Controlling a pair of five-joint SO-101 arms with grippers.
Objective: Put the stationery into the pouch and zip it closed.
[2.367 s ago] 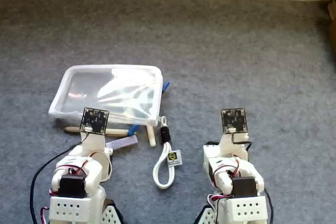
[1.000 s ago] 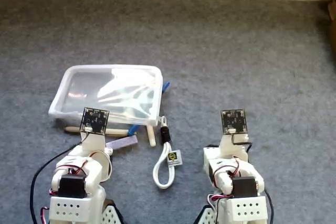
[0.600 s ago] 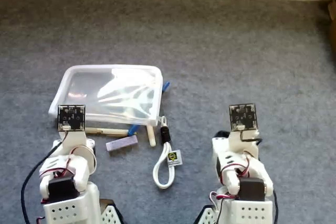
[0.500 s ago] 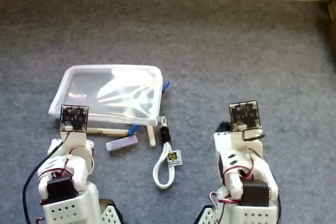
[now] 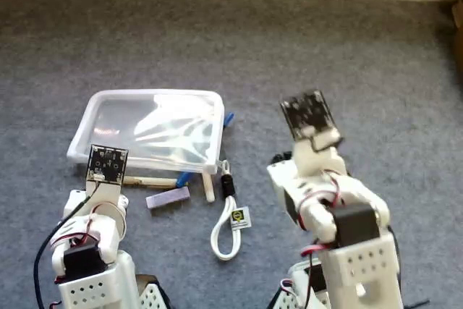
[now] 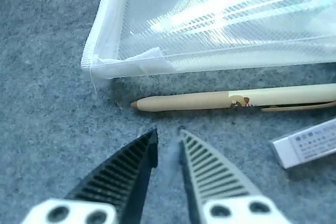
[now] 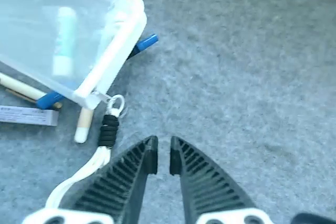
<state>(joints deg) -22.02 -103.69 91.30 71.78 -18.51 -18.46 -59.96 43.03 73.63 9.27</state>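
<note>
A clear zip pouch (image 5: 155,129) lies flat on the grey carpet. Along its near edge lie a beige pen (image 5: 148,179) and a white eraser (image 5: 168,198). A blue-tipped pen (image 5: 228,118) crosses the pouch's corner, under it or inside, I cannot tell which. A short cream pen (image 5: 210,190) lies by the zipper end. My left gripper (image 6: 168,142) hovers shut just short of the beige pen (image 6: 231,99), with nothing held. My right gripper (image 7: 163,156) is raised, shut and empty, to the side of the pouch (image 7: 63,30) near its zipper ring (image 7: 116,103).
A white cord strap (image 5: 228,223) with a black end (image 7: 108,128) and a tag lies between the two arms. The eraser (image 7: 29,115) and cream pen (image 7: 83,124) sit beside it. Bare carpet stretches to the right and beyond the pouch.
The left arm swung left and now points at the beige pen. The right arm rose and reached forward and leftward toward the pouch's zipper end. Nothing on the carpet moved.
</note>
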